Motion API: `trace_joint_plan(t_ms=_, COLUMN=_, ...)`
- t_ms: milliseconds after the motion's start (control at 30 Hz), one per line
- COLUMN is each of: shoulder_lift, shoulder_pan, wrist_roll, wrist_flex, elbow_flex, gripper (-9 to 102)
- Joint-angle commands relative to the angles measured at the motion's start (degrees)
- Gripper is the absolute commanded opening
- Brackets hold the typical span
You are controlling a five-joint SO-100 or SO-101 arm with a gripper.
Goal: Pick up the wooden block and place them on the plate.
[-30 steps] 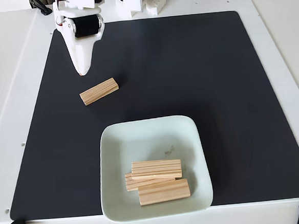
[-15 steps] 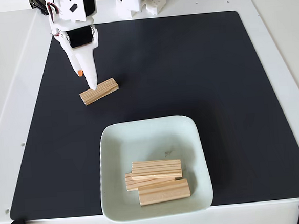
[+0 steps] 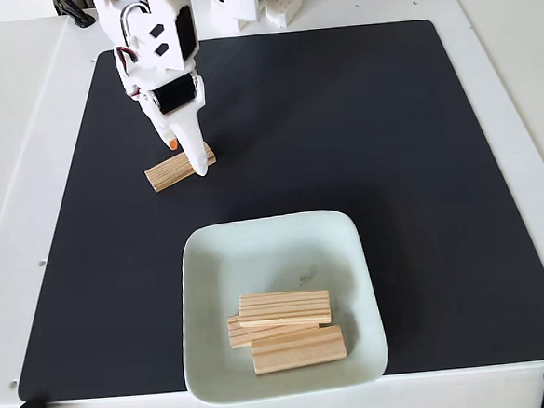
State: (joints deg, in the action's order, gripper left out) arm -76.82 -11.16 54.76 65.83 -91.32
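Nearest the camera, on the black mat (image 3: 418,156), the plate (image 3: 256,247) is seen with three blocks (image 3: 286,329) already piled in its near half, two stacked nearly parallel and one set in front; these are judged done. The far half of the plate is left bare, likely room for the last piece. Further back, the fourth block (image 3: 169,172) lies flat and slightly skewed on the mat, well apart from the plate. The hand (image 3: 192,161) is lowered onto its right end, tip pointing down, touching or just above the wood. How far the fingers are parted cannot be told from this angle, and no grip is confirmed. A pick attempt is judged in progress. The white counter (image 3: 25,137) lies beyond the mat.
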Motion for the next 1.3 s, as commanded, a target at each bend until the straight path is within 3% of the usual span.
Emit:
trace_joint_plan(t_ms=0, shoulder_lift=0.0, shoulder_pan=-0.4, wrist_roll=-0.3, wrist_flex=-0.9, elbow_flex=3.2, gripper=28)
trace_joint_plan(t_ms=233, shoulder_lift=2.1, shoulder_pan=-0.8, wrist_roll=0.0, wrist_flex=-5.4, elbow_flex=3.8, gripper=28)
trace_joint_plan(t_ms=600, shoulder_lift=2.1, shoulder_pan=-1.0, wrist_roll=-0.2, wrist_flex=-4.9, elbow_flex=3.0, gripper=28)
trace_joint_plan(t_ms=700, shoulder_lift=2.1, shoulder_pan=-1.1, wrist_roll=-0.2, wrist_flex=-4.9, elbow_flex=2.9, gripper=22)
trace_joint_plan(t_ms=900, shoulder_lift=2.0, shoulder_pan=-1.2, wrist_roll=-0.2, wrist_flex=-4.9, elbow_flex=2.9, gripper=0)
trace_joint_plan(t_ms=1267, shoulder_lift=0.6, shoulder_pan=-0.9, wrist_roll=-0.3, wrist_flex=-4.9, elbow_flex=3.1, gripper=0)
